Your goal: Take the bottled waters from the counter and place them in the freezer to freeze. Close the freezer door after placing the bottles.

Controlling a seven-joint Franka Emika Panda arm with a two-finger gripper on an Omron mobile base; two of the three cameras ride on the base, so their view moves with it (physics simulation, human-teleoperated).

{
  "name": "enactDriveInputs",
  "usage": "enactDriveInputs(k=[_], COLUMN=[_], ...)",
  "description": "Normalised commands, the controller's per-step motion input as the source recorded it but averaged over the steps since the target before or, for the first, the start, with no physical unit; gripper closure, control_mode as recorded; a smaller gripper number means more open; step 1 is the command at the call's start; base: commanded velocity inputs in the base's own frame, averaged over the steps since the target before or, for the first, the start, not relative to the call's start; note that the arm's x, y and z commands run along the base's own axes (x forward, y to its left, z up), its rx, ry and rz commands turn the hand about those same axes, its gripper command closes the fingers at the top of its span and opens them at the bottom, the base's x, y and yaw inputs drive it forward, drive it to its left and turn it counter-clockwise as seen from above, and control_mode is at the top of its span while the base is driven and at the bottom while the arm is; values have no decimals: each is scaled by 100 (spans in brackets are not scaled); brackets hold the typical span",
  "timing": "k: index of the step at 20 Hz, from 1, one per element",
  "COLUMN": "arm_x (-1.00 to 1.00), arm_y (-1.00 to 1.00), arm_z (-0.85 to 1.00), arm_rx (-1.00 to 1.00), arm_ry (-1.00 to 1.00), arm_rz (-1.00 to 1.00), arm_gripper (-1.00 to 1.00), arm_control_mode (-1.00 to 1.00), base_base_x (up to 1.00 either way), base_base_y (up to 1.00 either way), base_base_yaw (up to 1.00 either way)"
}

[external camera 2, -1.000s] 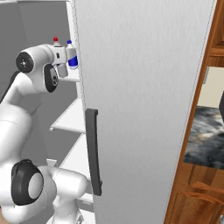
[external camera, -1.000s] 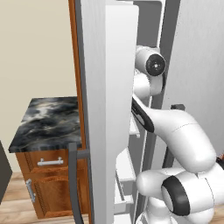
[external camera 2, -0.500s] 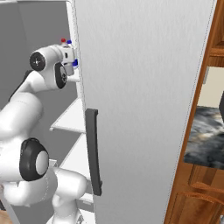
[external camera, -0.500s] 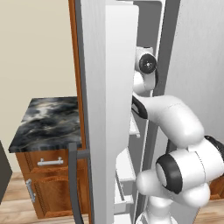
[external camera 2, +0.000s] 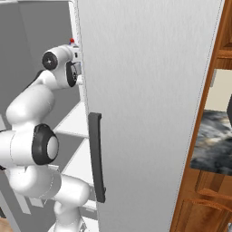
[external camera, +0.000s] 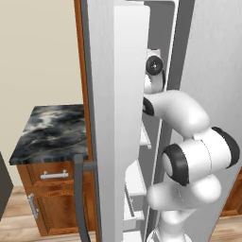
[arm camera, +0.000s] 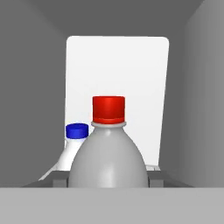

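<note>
In the hand view a clear bottled water with a red cap (arm camera: 108,151) stands upright between my gripper (arm camera: 109,178) fingertips, which are shut on its body. A second bottle with a blue cap (arm camera: 77,144) stands just behind it to the left, inside the grey freezer (arm camera: 201,87) against its white back wall. From the right base view the red cap (external camera 2: 71,41) peeks above my wrist on an upper freezer shelf. The freezer door (external camera: 94,71) stands open to the left of my arm. The counter (external camera: 52,132) lies beyond that door.
The plain silver fridge door (external camera 2: 149,90) with its dark handle (external camera 2: 96,154) is closed right beside my arm. White freezer shelves (external camera 2: 74,122) sit below my hand. Brown wooden cabinets (external camera: 56,198) stand under the counter. The freezer opening around the arm is narrow.
My hand has pushed deeper into the upper freezer with the red-capped bottle, and the elbow has swung up and forward. The blue-capped bottle has slipped behind the door edge in the right base view.
</note>
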Motion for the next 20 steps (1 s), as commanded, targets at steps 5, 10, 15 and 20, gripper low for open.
enactDriveInputs(k=[5,10,15,20], arm_x=[11,9,16,7], arm_y=[0,0,0,0], arm_z=[-29,-27,-16,-12], arm_rx=[0,0,0,0], arm_ry=[0,0,0,1], arm_rz=[0,0,0,0], arm_gripper=[100,100,100,-100], arm_control_mode=[-100,-100,-100,-100], base_base_x=[0,0,0,0], base_base_y=[0,0,0,0], base_base_yaw=[0,0,0,0])
